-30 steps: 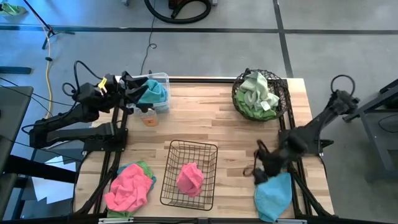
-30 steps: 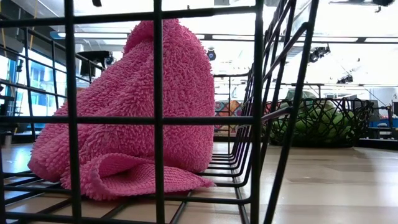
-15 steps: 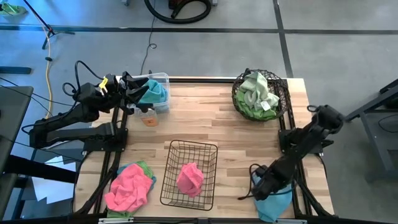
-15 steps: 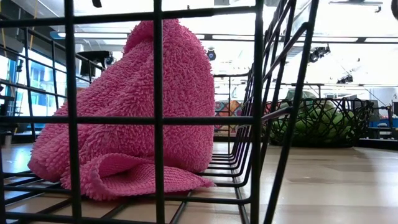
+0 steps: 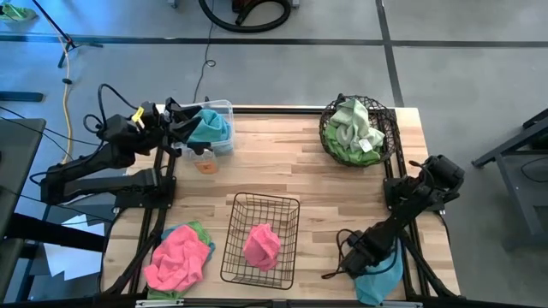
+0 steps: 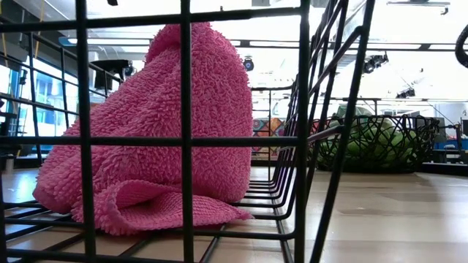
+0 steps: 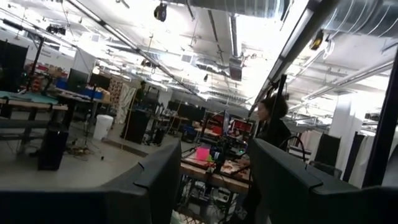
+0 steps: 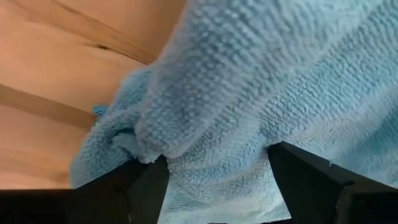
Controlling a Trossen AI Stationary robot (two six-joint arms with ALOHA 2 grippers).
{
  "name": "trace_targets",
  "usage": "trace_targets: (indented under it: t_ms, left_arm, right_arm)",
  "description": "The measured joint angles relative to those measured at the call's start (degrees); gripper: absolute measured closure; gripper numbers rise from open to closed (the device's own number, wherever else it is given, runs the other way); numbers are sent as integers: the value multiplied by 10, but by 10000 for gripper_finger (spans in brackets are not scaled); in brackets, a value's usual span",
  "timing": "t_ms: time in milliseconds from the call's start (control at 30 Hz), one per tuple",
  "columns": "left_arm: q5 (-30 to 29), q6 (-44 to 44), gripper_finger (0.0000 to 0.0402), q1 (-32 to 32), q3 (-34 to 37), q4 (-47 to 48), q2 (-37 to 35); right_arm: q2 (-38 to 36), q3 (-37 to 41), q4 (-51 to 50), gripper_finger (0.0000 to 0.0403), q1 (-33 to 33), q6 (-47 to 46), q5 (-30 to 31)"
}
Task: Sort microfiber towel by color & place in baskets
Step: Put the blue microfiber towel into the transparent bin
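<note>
Down at the table's near right corner, a light blue towel (image 5: 377, 275) lies partly hidden beneath the right gripper (image 5: 354, 257), whose fingers (image 8: 146, 186) stand spread wide and press into the cloth's folds without yet closing on it. Only the towel's lower portion shows from overhead; the arm covers the rest.

Another blue towel (image 5: 210, 127) sits bunched in the clear plastic bin (image 5: 224, 109) at the far left corner, while the left gripper (image 5: 181, 118) is held high above the table with its fingers (image 7: 158, 180) parted; they do not touch the cloth. An orange mark or small object (image 5: 205, 166) on the wood just beside the bin is too small to make out.

Lime green towels (image 5: 353, 130) fill the round woven wire basket (image 5: 390, 128) at the far right. A pink towel (image 5: 261, 245) rests in the black rectangular wire basket (image 5: 244, 205) at the table's centre front; from table height its bars (image 6: 186, 131) cross the left and middle of the picture and screen the pink heap (image 6: 161, 131). At the near left corner, a second pink towel (image 5: 178, 257) lies on top of a green one (image 5: 199, 229) and a blue one (image 5: 208, 248), each showing only as an edge.

A person (image 7: 270, 127) stands in the workshop beyond the table.
</note>
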State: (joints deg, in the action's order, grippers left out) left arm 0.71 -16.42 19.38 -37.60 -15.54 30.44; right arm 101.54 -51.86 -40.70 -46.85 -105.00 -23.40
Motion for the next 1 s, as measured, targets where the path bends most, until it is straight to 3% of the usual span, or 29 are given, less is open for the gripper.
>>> trace_targets:
  t_ms: [133,300,333,433,533,733,867,1000]
  left_arm:
    - [0,0,217,0,0,-13,-8]
    - [0,1,217,0,0,-26,-15]
    - [0,1,217,0,0,-28,-16]
    - [-3,6,217,0,0,-38,-18]
    - [-11,20,217,0,0,-46,-18]
    - [-17,-8,217,0,0,-44,-18]
    - [-16,-6,217,0,0,-37,-15]
    - [-37,15,217,-4,0,12,1]
  right_arm:
    - [0,1,1,195,7,31,10]
    - [-1,1,-6,362,26,73,27]
    - [-3,2,-9,379,30,87,33]
    - [-18,5,-23,377,51,131,68]
    - [-61,8,-39,393,77,170,159]
    - [-223,-10,-96,399,143,230,326]
    - [-319,-60,-87,400,202,366,445]
    - [-355,-115,-43,401,280,550,489]
